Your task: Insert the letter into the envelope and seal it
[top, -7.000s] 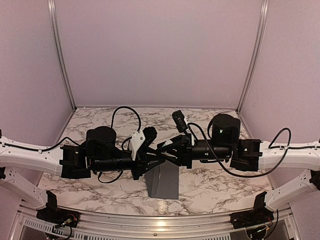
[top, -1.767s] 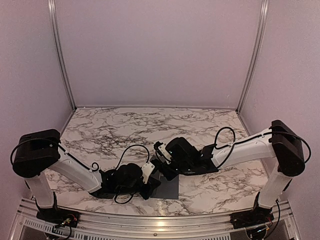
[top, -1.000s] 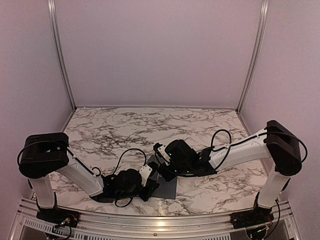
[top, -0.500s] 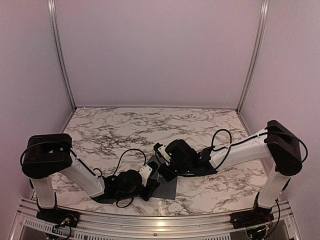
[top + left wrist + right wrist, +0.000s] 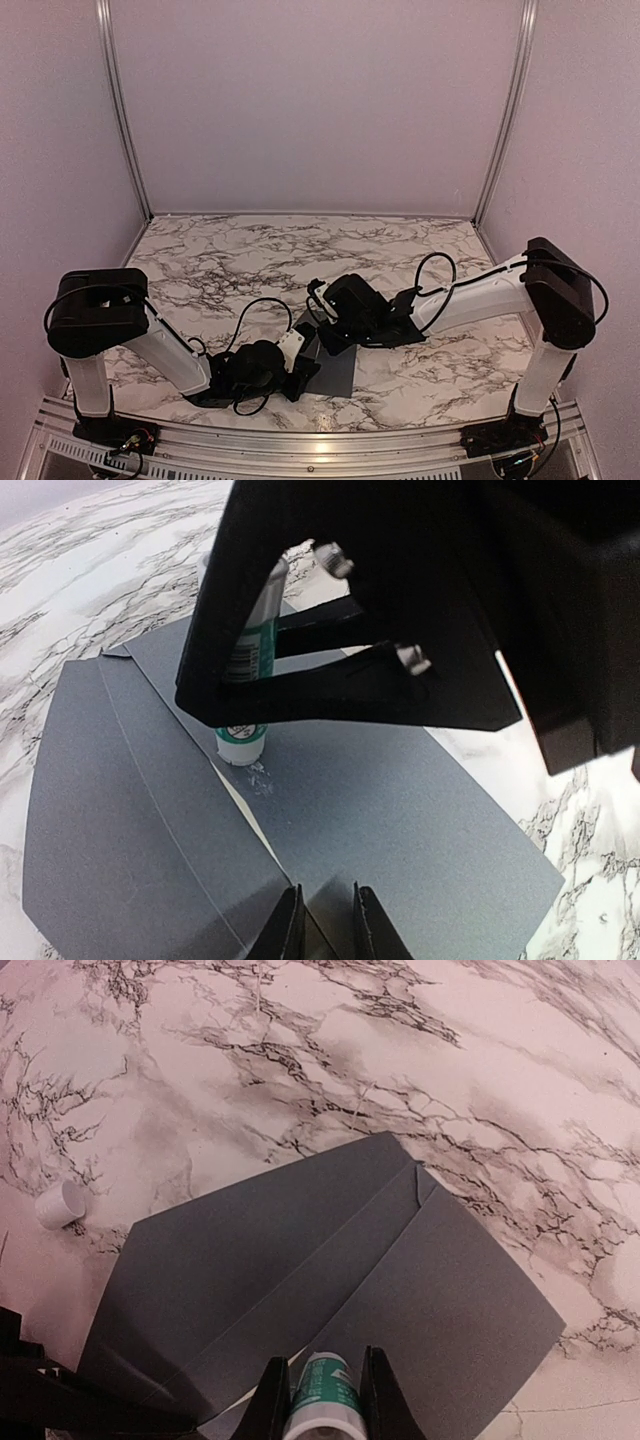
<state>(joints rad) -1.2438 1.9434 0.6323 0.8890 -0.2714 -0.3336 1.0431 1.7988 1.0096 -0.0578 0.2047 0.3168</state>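
Left gripper (image 5: 328, 930) sits low at bottom centre, fingers nearly together at the near edge of the envelope (image 5: 400, 820); cannot tell if they pinch it. Right gripper (image 5: 322, 1400) reaches in from the right, tilted down, clamped on a white-green tube (image 5: 320, 1392) whose tip touches the envelope. Bare marble table (image 5: 230, 260) lies behind. A white cap (image 5: 60, 1203) is near the envelope's left corner.

Far desk (image 5: 300, 250) open. Near centre tight: right end effector (image 5: 322, 1398) w/ tube (image 5: 245, 670) tip on envelope (image 5: 300, 1260), left end effector (image 5: 327, 930) just beside. White cap (image 5: 60, 1203) lies near envelope.
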